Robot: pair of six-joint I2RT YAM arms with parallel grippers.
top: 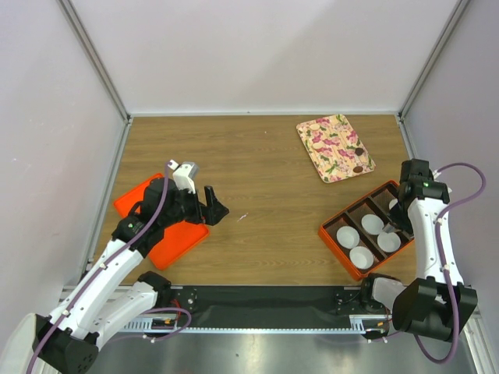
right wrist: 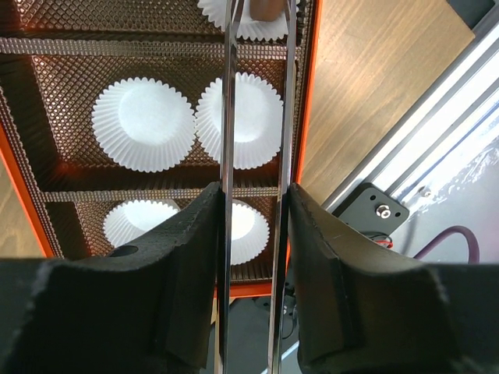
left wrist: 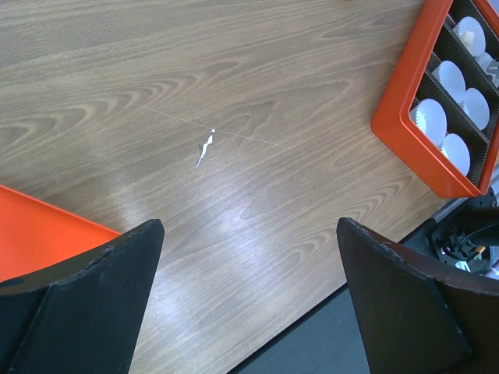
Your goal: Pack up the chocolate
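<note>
Two dark brown chocolate pieces (top: 359,153) lie on the floral tray (top: 331,144) at the back right. My right gripper (top: 405,222) hovers over the orange divided box (top: 334,241) and is shut on metal tongs (right wrist: 228,117). A brown chocolate piece (right wrist: 265,6) lies in a white paper cup between the tongs' open arms at the top edge of the right wrist view. More white paper cups (right wrist: 143,125) sit in the box's compartments. My left gripper (top: 214,206) is open and empty above the bare table, with wide-apart fingers (left wrist: 117,265).
An orange lid (top: 175,238) lies under the left arm at the table's left; its corner also shows in the left wrist view (left wrist: 39,226). The orange box (left wrist: 398,117) shows at that view's right. A small white scratch (top: 242,217) marks the table's middle.
</note>
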